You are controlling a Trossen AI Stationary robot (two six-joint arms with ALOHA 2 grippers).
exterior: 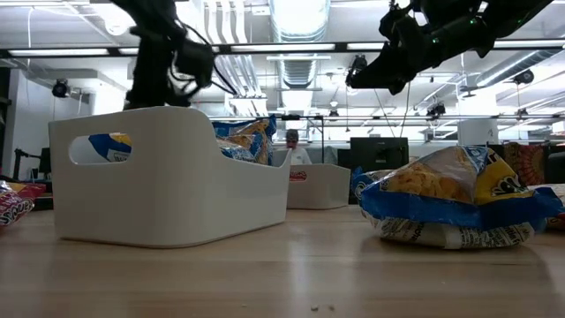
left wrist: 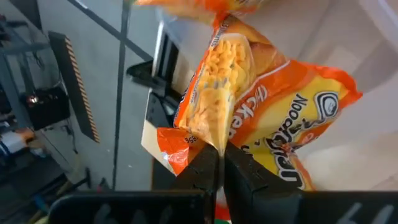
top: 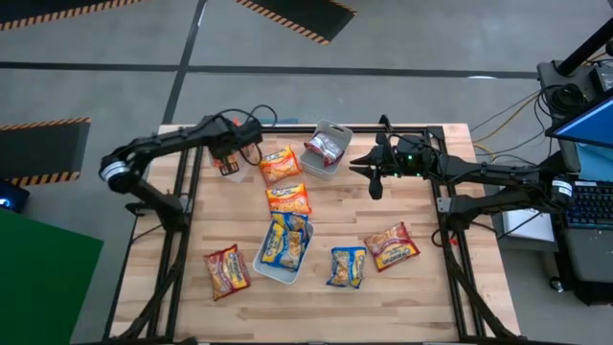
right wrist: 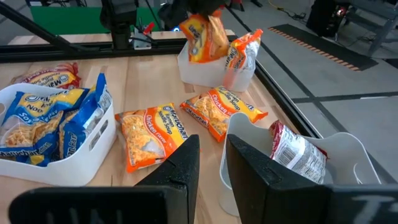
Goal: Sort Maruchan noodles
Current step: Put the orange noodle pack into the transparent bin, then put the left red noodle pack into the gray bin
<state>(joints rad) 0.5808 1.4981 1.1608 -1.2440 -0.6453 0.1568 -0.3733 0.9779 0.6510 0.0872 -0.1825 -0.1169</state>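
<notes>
Maruchan orange packet (left wrist: 249,106) is pinched by its edge in my left gripper (left wrist: 217,163), jaws clamped tight, held up over the far-left white tray (right wrist: 205,71). Right gripper (right wrist: 211,163) hangs empty, fingers slightly apart, beside the tray (right wrist: 348,155) holding a dark red packet (right wrist: 297,152). Two orange packets (top: 288,198) lie on the table (top: 431,287); blue ones fill the near tray (top: 268,271).

Robotics lab or workshop, wooden workbench (top: 421,287) on a black metal frame, bare concrete floor with hazard-striped mats (top: 297,16), exposed ceiling ducts (exterior: 298,22) and strip lights, monitors (exterior: 378,153) on desks behind, cables beside a laptop (top: 586,129)
</notes>
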